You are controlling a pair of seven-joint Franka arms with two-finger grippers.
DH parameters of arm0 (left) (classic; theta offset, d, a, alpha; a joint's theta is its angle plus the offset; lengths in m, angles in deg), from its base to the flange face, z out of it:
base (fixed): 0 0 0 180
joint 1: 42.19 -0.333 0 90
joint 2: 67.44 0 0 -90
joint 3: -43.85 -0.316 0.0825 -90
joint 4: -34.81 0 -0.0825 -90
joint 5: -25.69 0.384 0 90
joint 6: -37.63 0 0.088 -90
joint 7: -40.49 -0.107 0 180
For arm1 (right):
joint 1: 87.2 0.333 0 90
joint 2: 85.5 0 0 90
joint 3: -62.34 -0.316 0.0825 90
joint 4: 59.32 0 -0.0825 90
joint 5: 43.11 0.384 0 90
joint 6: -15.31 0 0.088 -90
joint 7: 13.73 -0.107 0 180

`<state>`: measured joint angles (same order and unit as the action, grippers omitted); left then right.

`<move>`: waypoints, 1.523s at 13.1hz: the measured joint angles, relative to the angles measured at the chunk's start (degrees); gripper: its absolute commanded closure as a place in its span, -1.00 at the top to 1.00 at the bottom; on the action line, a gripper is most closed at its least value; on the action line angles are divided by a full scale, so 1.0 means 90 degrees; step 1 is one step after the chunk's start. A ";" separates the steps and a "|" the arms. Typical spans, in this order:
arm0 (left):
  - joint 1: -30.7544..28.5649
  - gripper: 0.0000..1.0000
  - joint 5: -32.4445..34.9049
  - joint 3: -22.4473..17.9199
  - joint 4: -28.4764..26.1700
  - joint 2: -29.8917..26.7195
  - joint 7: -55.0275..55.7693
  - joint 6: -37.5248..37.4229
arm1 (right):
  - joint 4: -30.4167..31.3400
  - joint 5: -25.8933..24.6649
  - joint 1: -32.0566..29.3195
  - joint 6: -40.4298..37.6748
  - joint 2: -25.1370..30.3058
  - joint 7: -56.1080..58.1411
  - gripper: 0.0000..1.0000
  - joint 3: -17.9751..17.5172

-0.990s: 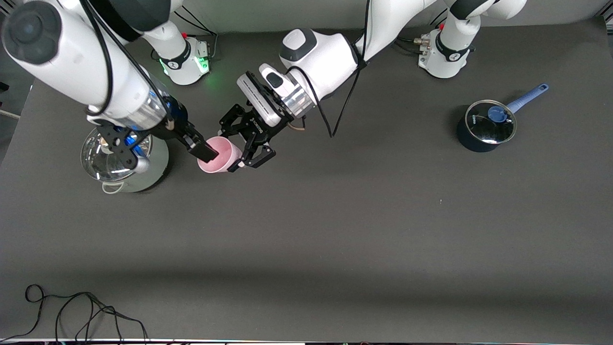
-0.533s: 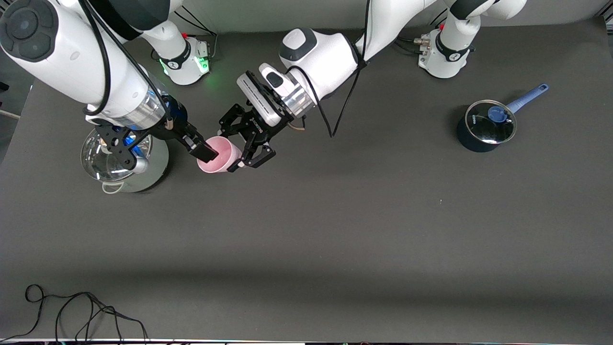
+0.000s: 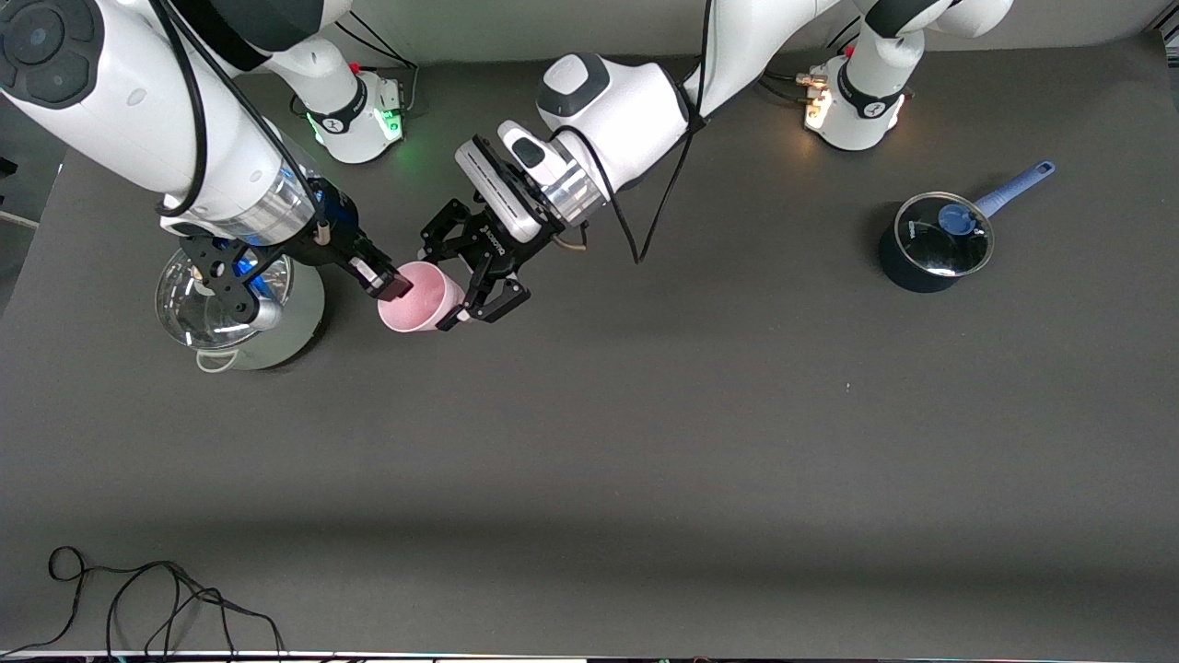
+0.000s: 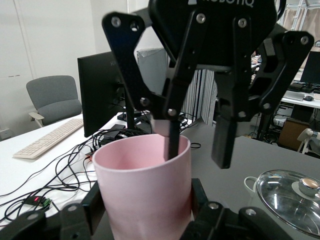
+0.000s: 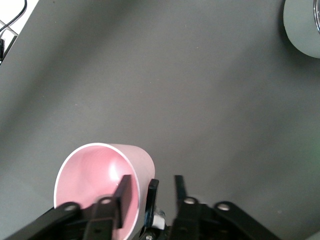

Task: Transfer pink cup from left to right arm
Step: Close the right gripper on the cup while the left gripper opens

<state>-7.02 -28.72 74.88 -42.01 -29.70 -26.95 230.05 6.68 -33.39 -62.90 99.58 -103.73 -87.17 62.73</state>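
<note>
Left gripper (image 3: 440, 287), seen from the front, is closed around the lower body of the pink cup (image 3: 419, 299), which is held off the table (image 3: 645, 442) above bare mat at about 10 o'clock in the view. The right gripper (image 3: 394, 287) is met at the cup's mouth from 10 o'clock. Counted here are 1 cup, 2 grippers and 2 lidded pots: a grey pot (image 3: 276, 331) at 9 o'clock of the cup, under the right wrist, and a blue saucepan (image 3: 935, 244) well apart at the left arm's end. The cup is plain, pale pink, tapered and handleless. It is tilted, its long axis running from the base at 2 o'clock to the open mouth at 8 o'clock.

In the left wrist view, the pink cup (image 4: 145, 190) is flanked low down by the left gripper (image 4: 142, 215). The right gripper (image 4: 197, 157) is parted, with 1 finger inside the rim, 1 outside, and a gap left at the outer one. A glass lid (image 4: 290, 195) is seen beside it.

In the right wrist view, the pink cup's (image 5: 100, 180) wall is straddled by the right gripper (image 5: 150, 187), not clamped. The grey pot (image 5: 305, 25) is cut off at a corner.
</note>
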 measured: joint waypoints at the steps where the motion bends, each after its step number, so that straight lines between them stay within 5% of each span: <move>1: 0.0005 -1.00 0.0003 0.0005 0.0003 0.0000 0.0000 -0.0020 | -0.0004 0.0001 0.0000 0.0017 -0.0002 -0.0025 -0.99 -0.0001; 12: 0.0098 -1.00 0.0220 -0.0165 0.0015 -0.0002 -0.0022 -0.0036 | -0.0026 -0.0028 0.0001 0.0097 -0.0019 -0.0051 -1.00 -0.0013; 13: 0.0109 0.98 0.0248 -0.0192 0.0018 -0.0003 -0.0022 -0.0036 | -0.0035 -0.0032 0.0002 0.0113 -0.0025 -0.0051 -1.00 -0.0015; 20: 0.0110 1.00 0.0270 -0.0333 0.0023 -0.0004 -0.0018 -0.0035 | -0.0086 -0.0367 -0.0009 0.0101 -0.0028 -0.0051 -1.00 -0.0003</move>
<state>-6.03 -26.29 71.88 -41.81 -29.73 -27.11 229.73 5.91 -36.69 -62.98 100.49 -103.99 -87.63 62.71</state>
